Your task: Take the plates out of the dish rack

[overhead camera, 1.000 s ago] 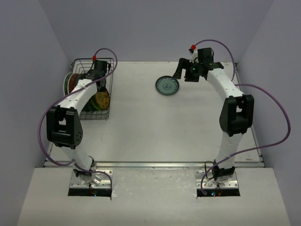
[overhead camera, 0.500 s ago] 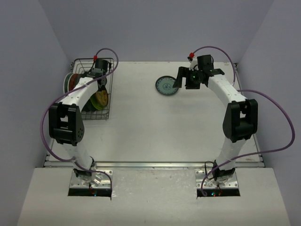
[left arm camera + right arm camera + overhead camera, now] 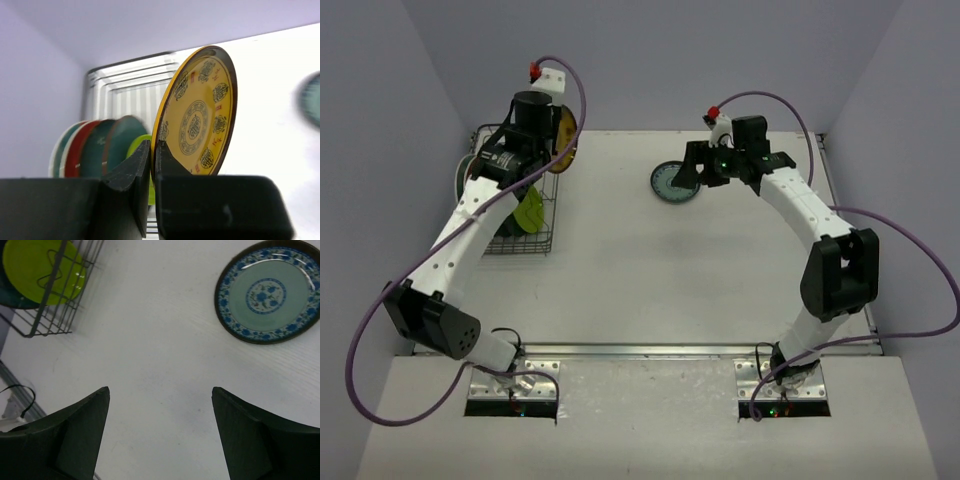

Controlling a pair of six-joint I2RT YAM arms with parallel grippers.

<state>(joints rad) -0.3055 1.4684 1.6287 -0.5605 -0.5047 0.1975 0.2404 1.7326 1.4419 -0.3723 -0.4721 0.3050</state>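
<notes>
My left gripper [image 3: 152, 150] is shut on the rim of the small yellow patterned plate [image 3: 200, 120], holding it upright in the air above the dish rack [image 3: 515, 235]. From above, the yellow plate [image 3: 564, 140] hangs edge-on over the rack's right wall. A lime-green plate [image 3: 530, 213], teal plates [image 3: 120, 145] and red plates [image 3: 468, 175] stand in the rack. A bluish-teal plate [image 3: 270, 292] lies flat on the table. My right gripper [image 3: 160, 395] is open and empty above bare table beside it, and in the top view the right gripper [image 3: 683, 177] overlaps that plate [image 3: 667, 183].
The black wire rack sits at the table's far left corner against the wall. In the right wrist view its corner [image 3: 55, 315] and the lime-green plate [image 3: 42, 267] show at upper left. Purple cables loop from both arms.
My left gripper shut on the yellow plate and lifted it up out of the rack. My right gripper slid left toward the teal plate on the table.
</notes>
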